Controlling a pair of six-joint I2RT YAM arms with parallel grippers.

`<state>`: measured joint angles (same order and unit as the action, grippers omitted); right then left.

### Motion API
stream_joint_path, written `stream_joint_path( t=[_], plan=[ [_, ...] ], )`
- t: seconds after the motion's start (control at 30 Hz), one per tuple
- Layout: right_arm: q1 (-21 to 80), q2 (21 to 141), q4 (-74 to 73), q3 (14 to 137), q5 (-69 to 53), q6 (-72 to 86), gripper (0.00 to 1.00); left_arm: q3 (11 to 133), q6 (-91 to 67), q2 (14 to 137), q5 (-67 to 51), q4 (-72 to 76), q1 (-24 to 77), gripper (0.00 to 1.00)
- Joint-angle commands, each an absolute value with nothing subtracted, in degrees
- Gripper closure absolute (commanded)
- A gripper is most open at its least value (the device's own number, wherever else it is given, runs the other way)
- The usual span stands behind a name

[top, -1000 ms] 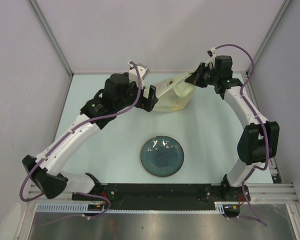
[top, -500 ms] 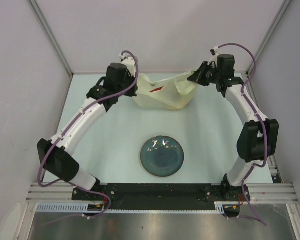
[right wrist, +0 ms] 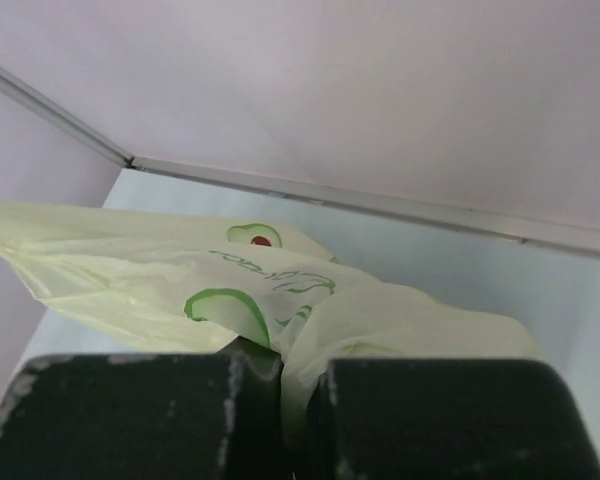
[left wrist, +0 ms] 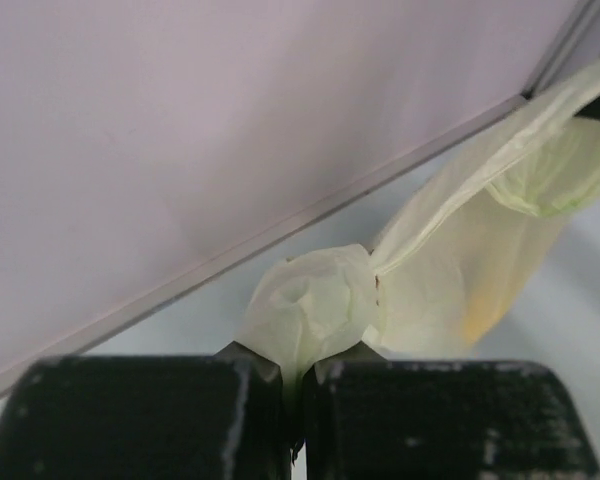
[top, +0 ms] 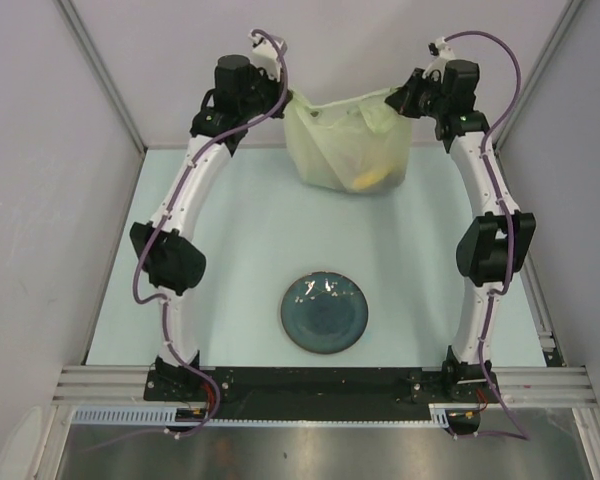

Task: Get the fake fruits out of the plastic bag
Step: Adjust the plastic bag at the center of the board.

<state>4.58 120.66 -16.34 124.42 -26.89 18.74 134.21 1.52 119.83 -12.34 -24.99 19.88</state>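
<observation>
At rear, plastic bag (top: 342, 140) now lifted, hanging

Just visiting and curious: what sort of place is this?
Likely a robot test cell: plain walls enclose a table, and the left gripper and right gripper hold up a plastic bag.

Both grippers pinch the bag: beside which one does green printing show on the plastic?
The right gripper: green avocado-shaped marks sit on the plastic bag just past it; by the left gripper the film is plain.
</observation>
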Motion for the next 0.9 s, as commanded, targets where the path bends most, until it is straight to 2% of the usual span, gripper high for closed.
stream_joint_path(
  t=[0.0,0.13,0.27,0.37,0.43,0.53,0.57,0.63,0.77,0.87],
  plan=[
    [2.99,112.16,-14.06,122.45,-28.29,11.43,1.00,128.17,0.09,107.95,-19.59,-20.56,21.62,1.00],
    [1.67,101.29,-17.39,109.37,-31.02,7.83,1.00,109.14,-4.65,98.54,-23.02,-16.62,23.55,1.00],
    [0.44,90.55,-21.08,88.75,-31.99,4.40,1.00,98.19,-7.38,92.64,-26.53,-13.80,25.84,1.00],
    [-1.49,83.70,-28.19,79.67,-32.08,0.20,0.99,94.05,-8.96,91.14,-29.70,-12.74,26.98,1.00],
    [-1.67,81.22,-34.32,77.53,-31.21,-4.64,0.93,92.91,-11.23,91.05,-30.32,-13.01,27.60,1.00],
    [-1.67,78.49,-41.71,76.55,-30.59,-14.30,0.75,91.59,-13.09,91.23,-30.76,-12.31,28.04,1.00],
    [-1.67,78.14,-43.05,76.55,-29.54,-16.68,0.65,91.23,-13.27,91.14,-30.50,-11.70,28.21,1.00],
    [-1.93,75.95,-45.25,76.81,-27.00,-22.31,0.55,90.62,-14.23,91.14,-29.80,-11.51,28.48,1.00],
    [-1.93,72.87,-48.77,82.52,-28.29,-27.15,0.25,89.48,-15.03,90.09,-28.39,-11.87,28.56,1.00],
    [-0.89,71.72,-49.31,87.36,-33.91,-26.38,0.26,88.33,-15.03,89.47,-26.99,-11.87,28.65,1.00]
  ],
)
